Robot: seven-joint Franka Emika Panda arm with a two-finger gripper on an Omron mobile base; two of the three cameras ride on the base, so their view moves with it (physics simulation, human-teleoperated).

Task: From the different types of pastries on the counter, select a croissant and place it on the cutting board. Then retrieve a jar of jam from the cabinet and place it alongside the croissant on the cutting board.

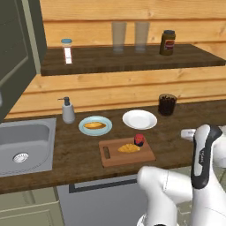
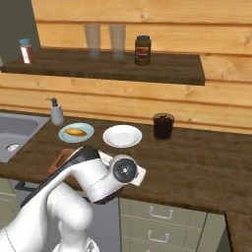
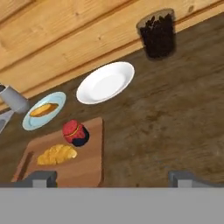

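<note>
— Gripper (image 3: 113,177) jaws are held wide apart, nothing clamped, near of the cutting board (image 3: 89,168).
— Croissant (image 3: 57,154) and jar of jam (image 3: 75,133) are seen side by side on it. Could the jar be toppled?
— Only if the board is swept during withdrawal.

No legible text is showing anywhere. The brown jar (image 1: 167,42) on the upper shelf (image 1: 132,59) is carrying a red label, its print too small to read. The small shaker (image 1: 67,50) is showing a white label with a red stripe, also unreadable.
</note>
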